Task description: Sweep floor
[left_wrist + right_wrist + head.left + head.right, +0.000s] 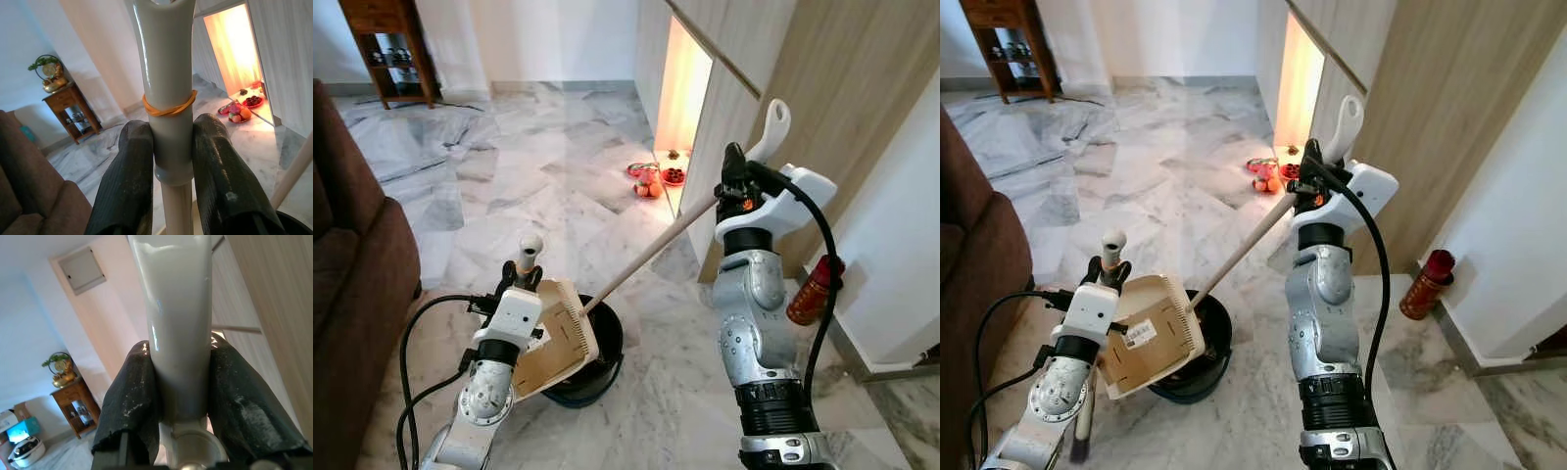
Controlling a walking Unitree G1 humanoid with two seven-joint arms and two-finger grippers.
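My left gripper (524,266) is shut on the white upright handle (164,73) of a broom; an orange rubber band circles that handle. A cream dustpan is tilted over a black round bin (605,364) on the marble floor. My right gripper (734,174) is raised at chest height and shut on the white top grip (176,293) of the dustpan. Its wooden stick (646,257) slants down and left to the dustpan's toothed edge. The broom's lower end shows below my left gripper, left of the dustpan.
A brown sofa (352,255) stands close on the left. A wood-panelled wall (822,117) runs along the right, with a red bottle (813,289) at its foot. Plates of fruit (651,178) lie by a lit opening. A wooden shelf (396,49) stands far back left.
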